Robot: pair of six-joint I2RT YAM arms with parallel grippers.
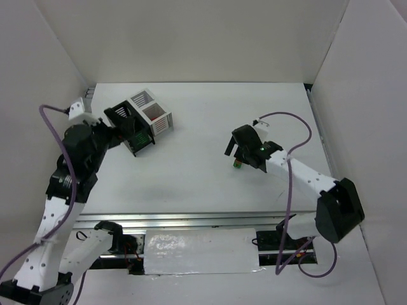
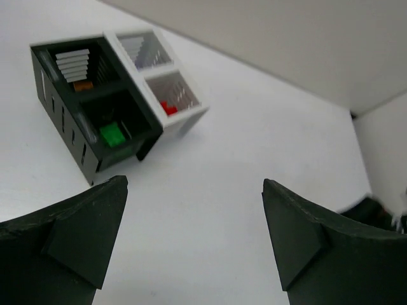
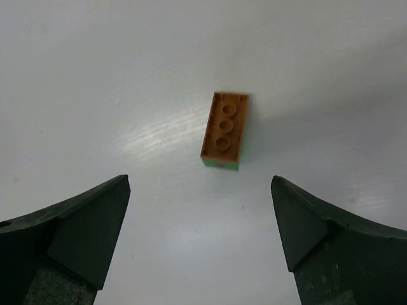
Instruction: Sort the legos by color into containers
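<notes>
The containers (image 2: 63,121) are a joined black and white slotted block at the back left of the table. In the left wrist view one black compartment holds a green lego (image 2: 112,135) and the other an orange one (image 2: 82,85). A red lego (image 2: 168,108) lies in the white bin (image 2: 184,121). My left gripper (image 2: 194,183) hangs open and empty, short of the bins (image 1: 156,117). A brown-orange lego with green beneath it (image 3: 224,129) lies flat on the table. My right gripper (image 3: 200,181) is open just above it, apart from it. From above, this brick (image 1: 237,165) peeks out under the right gripper (image 1: 238,152).
White walls enclose the table on three sides. A small grey object (image 1: 86,100) sits at the far left corner. The left gripper (image 1: 122,122) overlaps the black bin's left side from above. A metal rail (image 1: 191,219) runs along the near edge.
</notes>
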